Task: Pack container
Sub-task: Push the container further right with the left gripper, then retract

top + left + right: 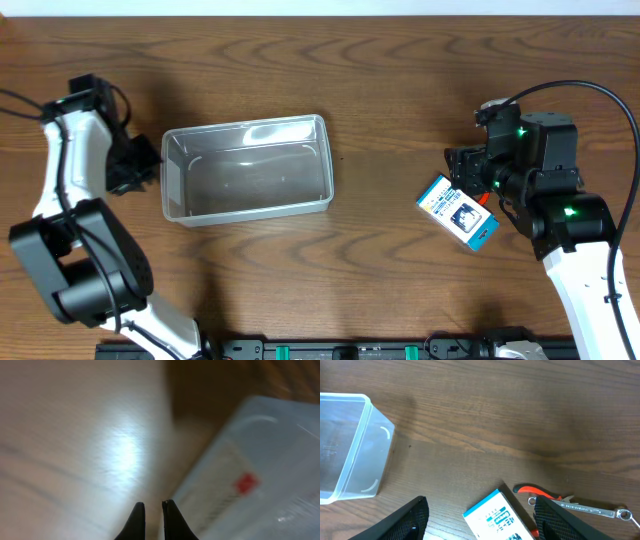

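Note:
The clear plastic container [247, 168] stands empty on the wooden table, left of centre. It also shows in the right wrist view [347, 445] and, blurred, in the left wrist view [255, 465]. My left gripper [135, 165] sits just left of the container's left wall, its fingers [152, 512] nearly closed with nothing between them. My right gripper [470, 175] hovers open [480, 520] above a small blue-and-white box [457, 211], which lies flat between its fingers in the right wrist view [500, 520].
Red-handled pliers [540, 494] and a silver wrench [592, 508] lie on the table beside the box, under my right arm. A black rail [340, 350] runs along the table's front edge.

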